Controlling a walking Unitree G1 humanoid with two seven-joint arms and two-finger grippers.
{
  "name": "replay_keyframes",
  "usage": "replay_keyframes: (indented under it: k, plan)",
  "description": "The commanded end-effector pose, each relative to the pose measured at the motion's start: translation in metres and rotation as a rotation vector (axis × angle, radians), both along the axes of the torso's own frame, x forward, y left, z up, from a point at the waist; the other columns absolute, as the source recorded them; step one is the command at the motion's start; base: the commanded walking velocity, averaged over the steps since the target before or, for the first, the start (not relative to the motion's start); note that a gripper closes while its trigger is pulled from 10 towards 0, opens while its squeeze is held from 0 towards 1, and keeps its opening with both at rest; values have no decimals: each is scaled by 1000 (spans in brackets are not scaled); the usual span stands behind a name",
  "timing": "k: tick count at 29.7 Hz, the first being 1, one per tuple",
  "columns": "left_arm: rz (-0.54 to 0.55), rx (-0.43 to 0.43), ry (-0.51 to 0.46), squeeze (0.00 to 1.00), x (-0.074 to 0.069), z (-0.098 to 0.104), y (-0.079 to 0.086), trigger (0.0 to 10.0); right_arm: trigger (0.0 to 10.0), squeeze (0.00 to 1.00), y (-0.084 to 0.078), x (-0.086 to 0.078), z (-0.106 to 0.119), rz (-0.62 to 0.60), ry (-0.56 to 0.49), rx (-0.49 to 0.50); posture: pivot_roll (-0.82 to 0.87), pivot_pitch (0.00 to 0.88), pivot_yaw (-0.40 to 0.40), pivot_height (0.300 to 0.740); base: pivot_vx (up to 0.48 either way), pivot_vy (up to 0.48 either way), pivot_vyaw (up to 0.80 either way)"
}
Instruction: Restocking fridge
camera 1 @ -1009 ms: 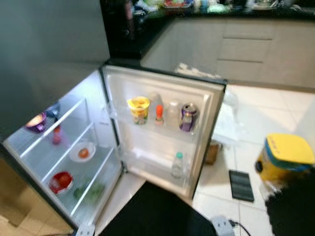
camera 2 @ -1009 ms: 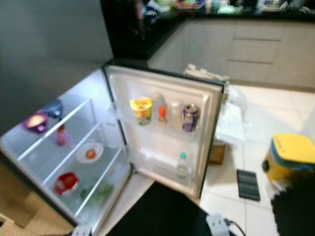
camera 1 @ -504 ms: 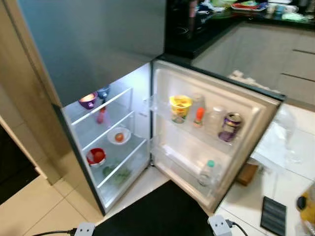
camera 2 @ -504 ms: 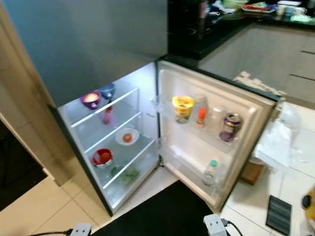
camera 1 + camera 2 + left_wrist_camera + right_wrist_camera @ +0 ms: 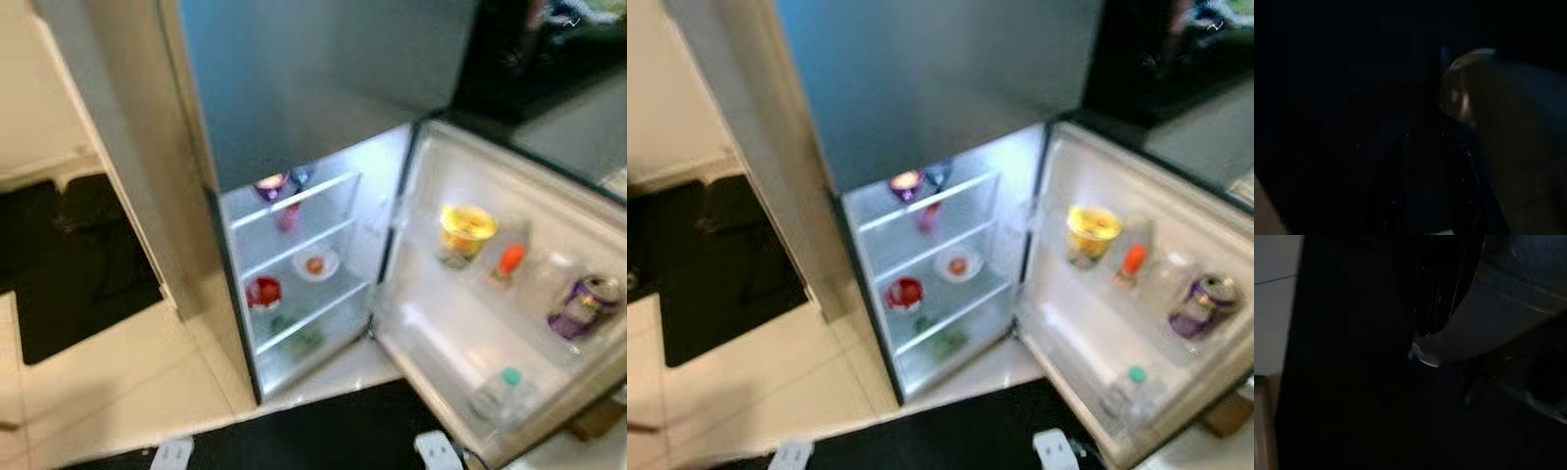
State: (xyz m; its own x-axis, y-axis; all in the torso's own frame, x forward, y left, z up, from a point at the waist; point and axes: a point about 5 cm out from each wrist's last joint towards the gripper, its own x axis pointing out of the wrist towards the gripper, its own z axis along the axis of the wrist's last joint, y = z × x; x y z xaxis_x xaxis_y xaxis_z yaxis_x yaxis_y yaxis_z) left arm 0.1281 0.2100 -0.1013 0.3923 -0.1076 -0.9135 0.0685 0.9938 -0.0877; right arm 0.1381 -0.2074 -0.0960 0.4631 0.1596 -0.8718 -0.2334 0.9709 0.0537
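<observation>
Fridge [image 5: 323, 78] door open | labels blurred, unreadable | hands: grip state cannot tell

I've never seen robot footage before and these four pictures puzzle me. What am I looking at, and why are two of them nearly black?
A walking humanoid robot took these. The two bright pictures come from a stereo camera on its head, looking down at an open grey fridge. On its glass shelves sit a purple bowl, a white plate with an orange fruit and a red bowl. The open door holds a yellow cup, an orange-capped bottle and a purple can. The dark pictures come from wrist cameras; both arms hang in shade, so their hands can't be judged.
</observation>
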Motion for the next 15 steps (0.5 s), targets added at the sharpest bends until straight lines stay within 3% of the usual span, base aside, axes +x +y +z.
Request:
replay_keyframes:
  k: [1, 15]
  plan:
    - [-4, -1, 8, 0, -2, -1, 0, 10000, 10000, 0, 5, 3, 0, 3, -12, 10, 38, 0, -3, 740, 0, 0, 775]
    - [8, 7, -3, 0, 0, 0, -1, 10000, 10000, 0, 1, 5, 1, -3, -18, -15, 41, 0, -9, 740, 0, 0, 718]
